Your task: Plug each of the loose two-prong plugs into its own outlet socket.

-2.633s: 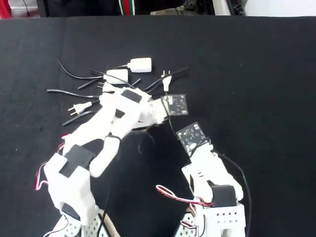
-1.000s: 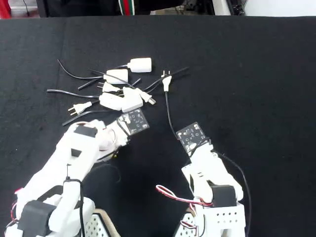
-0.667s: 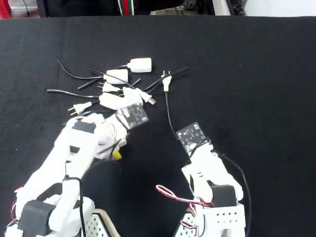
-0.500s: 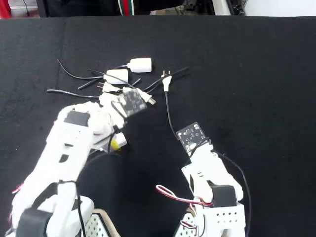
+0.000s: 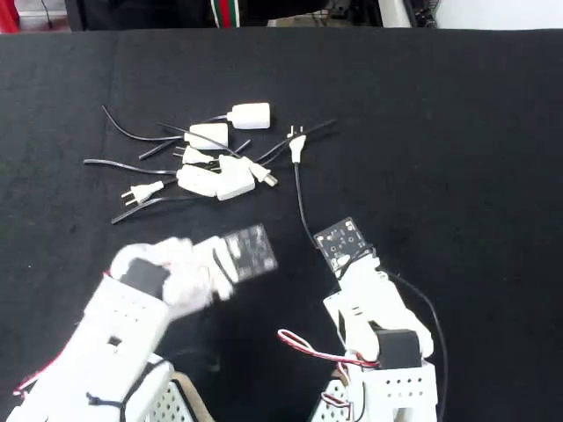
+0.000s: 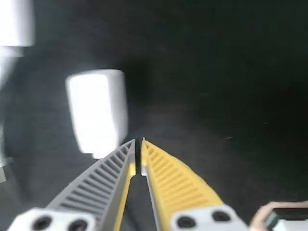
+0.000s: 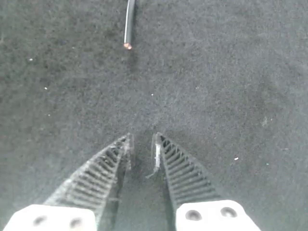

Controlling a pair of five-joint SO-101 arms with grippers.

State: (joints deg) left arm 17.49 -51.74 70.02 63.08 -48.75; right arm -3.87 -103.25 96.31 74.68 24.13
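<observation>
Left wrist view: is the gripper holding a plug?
No, the left gripper is shut tip to tip on nothing; the white rectangular plastic block lies beside it on the black cloth.

Plugs [image 5: 141, 192] beside sockets [image 5: 250, 115], approx. rear-left

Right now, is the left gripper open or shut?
Shut. In the left wrist view the left gripper has its jaws meeting at the tips, nothing between them; the white block lies beyond on the black cloth.
</observation>
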